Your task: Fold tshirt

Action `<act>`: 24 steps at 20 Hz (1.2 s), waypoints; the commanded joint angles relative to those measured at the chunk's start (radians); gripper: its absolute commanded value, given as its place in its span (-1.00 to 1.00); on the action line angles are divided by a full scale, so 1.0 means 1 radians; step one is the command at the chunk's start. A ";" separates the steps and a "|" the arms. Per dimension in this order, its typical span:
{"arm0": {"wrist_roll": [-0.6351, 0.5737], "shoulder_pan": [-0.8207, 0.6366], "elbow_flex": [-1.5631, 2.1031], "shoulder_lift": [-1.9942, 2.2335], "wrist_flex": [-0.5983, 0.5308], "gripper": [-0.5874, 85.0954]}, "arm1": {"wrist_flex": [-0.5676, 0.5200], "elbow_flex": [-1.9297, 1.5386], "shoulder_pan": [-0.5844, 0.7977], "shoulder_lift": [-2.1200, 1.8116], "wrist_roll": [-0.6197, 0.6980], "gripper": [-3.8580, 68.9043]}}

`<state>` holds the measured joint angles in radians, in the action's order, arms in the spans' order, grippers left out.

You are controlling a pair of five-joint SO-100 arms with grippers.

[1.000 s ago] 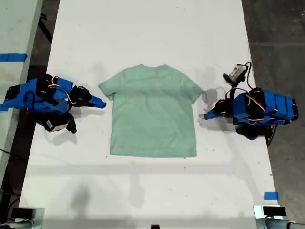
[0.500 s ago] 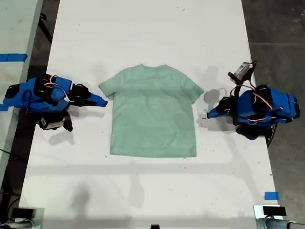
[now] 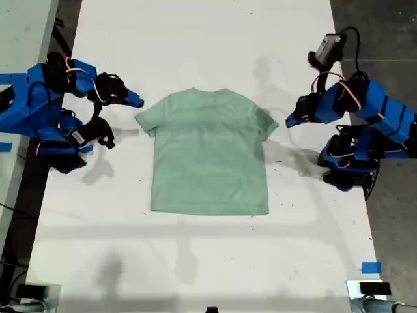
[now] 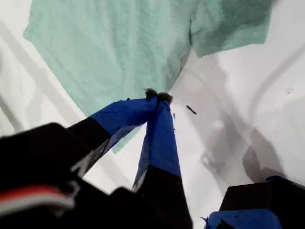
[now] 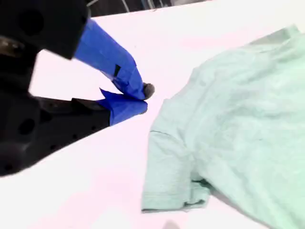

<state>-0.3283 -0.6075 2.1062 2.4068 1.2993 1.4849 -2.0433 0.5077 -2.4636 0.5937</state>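
Both arms raised since before, my first gripper (image 4: 157, 98) closed, my second gripper (image 5: 140, 98) closed, tshirt (image 3: 208, 151) flat.

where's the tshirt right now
The tshirt lies flat at the middle of the white table in the exterior view, between the two blue arms.

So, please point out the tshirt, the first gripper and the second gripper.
tshirt (image 3: 208, 156): exterior view, middle of the body.
my first gripper (image 4: 157, 97): first wrist view, between the closed tips.
my second gripper (image 5: 143, 98): second wrist view, between the closed tips.
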 commanded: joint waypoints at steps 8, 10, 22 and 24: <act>-0.258 -0.218 -0.278 -0.399 0.170 -0.92 | 0.107 0.347 0.232 0.374 0.403 -0.61; -0.255 -0.210 -0.258 -0.399 0.169 -0.83 | 0.044 0.284 0.253 0.387 0.456 -0.22; -0.242 -0.192 -0.166 -0.382 0.121 -0.77 | -0.463 -0.103 0.428 0.699 0.676 0.09; -0.238 -0.187 -0.152 -0.379 0.112 -0.78 | -0.451 -0.035 0.426 0.816 0.673 0.09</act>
<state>-0.5783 -0.8099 1.9574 2.0034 1.4297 1.0462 -2.1737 0.9235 -1.7043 1.2563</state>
